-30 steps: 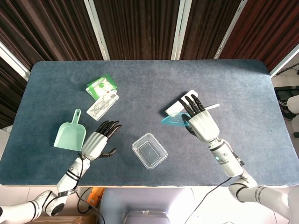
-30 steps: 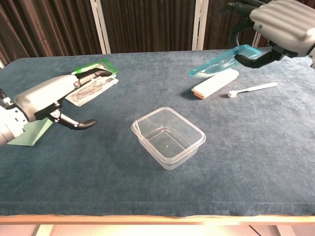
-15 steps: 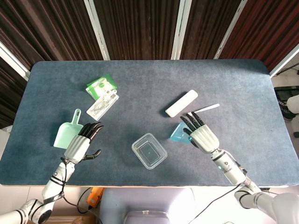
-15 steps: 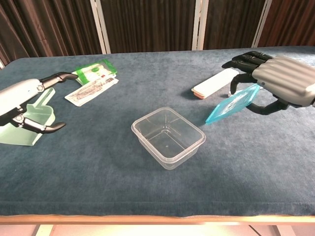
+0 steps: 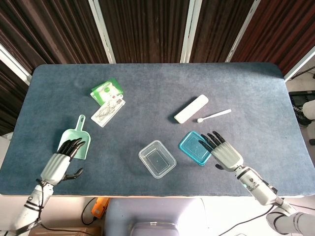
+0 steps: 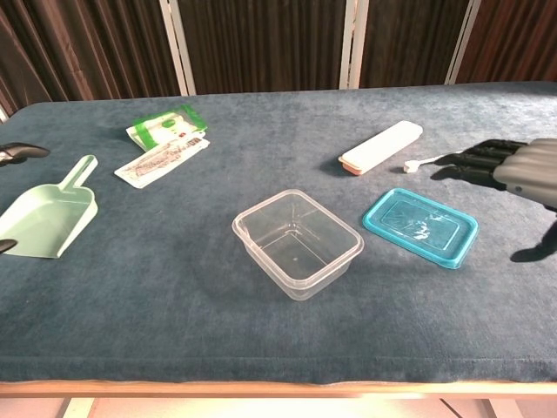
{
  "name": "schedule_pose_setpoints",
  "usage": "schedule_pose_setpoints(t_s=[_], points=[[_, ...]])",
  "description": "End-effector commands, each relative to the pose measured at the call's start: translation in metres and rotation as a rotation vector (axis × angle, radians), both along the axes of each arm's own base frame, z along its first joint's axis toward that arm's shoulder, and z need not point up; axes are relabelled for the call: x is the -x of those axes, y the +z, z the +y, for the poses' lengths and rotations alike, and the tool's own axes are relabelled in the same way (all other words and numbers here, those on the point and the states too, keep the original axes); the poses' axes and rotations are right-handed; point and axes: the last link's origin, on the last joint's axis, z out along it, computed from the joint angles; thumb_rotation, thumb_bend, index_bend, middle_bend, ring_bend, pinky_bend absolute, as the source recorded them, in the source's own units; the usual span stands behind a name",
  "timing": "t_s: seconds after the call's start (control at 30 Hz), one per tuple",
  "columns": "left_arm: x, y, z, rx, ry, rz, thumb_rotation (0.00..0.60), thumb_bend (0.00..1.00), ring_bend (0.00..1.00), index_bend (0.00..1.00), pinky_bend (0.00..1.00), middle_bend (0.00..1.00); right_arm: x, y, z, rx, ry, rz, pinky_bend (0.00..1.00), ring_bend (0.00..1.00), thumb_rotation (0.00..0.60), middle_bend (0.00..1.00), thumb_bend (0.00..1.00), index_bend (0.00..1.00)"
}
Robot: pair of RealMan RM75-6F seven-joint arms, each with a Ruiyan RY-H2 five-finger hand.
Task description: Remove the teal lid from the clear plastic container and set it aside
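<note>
Dark curtains with pale uprights hang behind a blue-grey felt worktop (image 5: pixel 147 88).

From the head view, the clear container (image 5: pixel 157 159) sits open near the front edge, and the teal lid (image 5: pixel 195 148) lies flat on the felt just to its right, close by but apart from it. The lid's long axis runs on a diagonal, from upper left toward lower right. The right hand (image 5: pixel 224 153) hovers at the lid's right end with its fingers (image 5: pixel 212 140) spread and holding nothing; their tips overlap the lid's edge in this view, and contact cannot be judged. The left hand (image 5: pixel 61 164) rests well apart at the far left, over the blade of a green scoop (image 5: pixel 75 138), fingers loosely apart and empty. A white case (image 5: pixel 191 108), a small white spoon (image 5: pixel 214 115) and some packets (image 5: pixel 107 98) lie further back.

From the chest view, the lid (image 6: pixel 421 225) lies flat beside the container (image 6: pixel 298 243), and the right hand (image 6: pixel 513 170) is raised just clear of its right side, fingers apart. Only dark fingertips of the left hand show at the frame's left edge.

The lid looks off and set aside; the right hand, the nearer one, would likely only need to pull away.
</note>
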Motion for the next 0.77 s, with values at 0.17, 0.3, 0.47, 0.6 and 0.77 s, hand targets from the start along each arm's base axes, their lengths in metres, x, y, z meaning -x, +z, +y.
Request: schedule_pose_setpoints(t_s=[0.17,0.3,0.47,0.6,0.77], points=[[0.019,0.041,-0.048,-0.024,0.116,0.168,0.600,0.31,0.00,0.00,0.00,0.00,0.004,0.052,0.040,-0.023,-0.185,-0.018,0.00,0.00,0.600,0.00,0.09,0.00],[0.024,0.055,-0.064,-0.187,0.164,0.255,0.600,0.34,0.00,0.00,0.00,0.00,0.006,0.092,0.072,0.215,-0.188,-0.107,0.00,0.00,0.600,0.00,0.09,0.00],[0.025,0.057,-0.076,-0.331,0.155,0.306,0.600,0.35,0.00,0.00,0.00,0.00,0.031,0.109,0.120,0.437,-0.307,-0.241,0.00,0.00,0.600,0.00,0.09,0.00],[0.022,0.063,-0.081,-0.344,0.119,0.271,0.600,0.35,0.00,0.00,0.00,0.00,0.037,0.111,0.124,0.434,-0.306,-0.256,0.00,0.00,0.600,0.00,0.09,0.00],[0.021,0.061,-0.081,-0.327,0.090,0.260,0.600,0.35,0.00,0.00,0.00,0.00,0.042,0.114,0.119,0.430,-0.326,-0.264,0.00,0.00,0.600,0.00,0.09,0.00]])
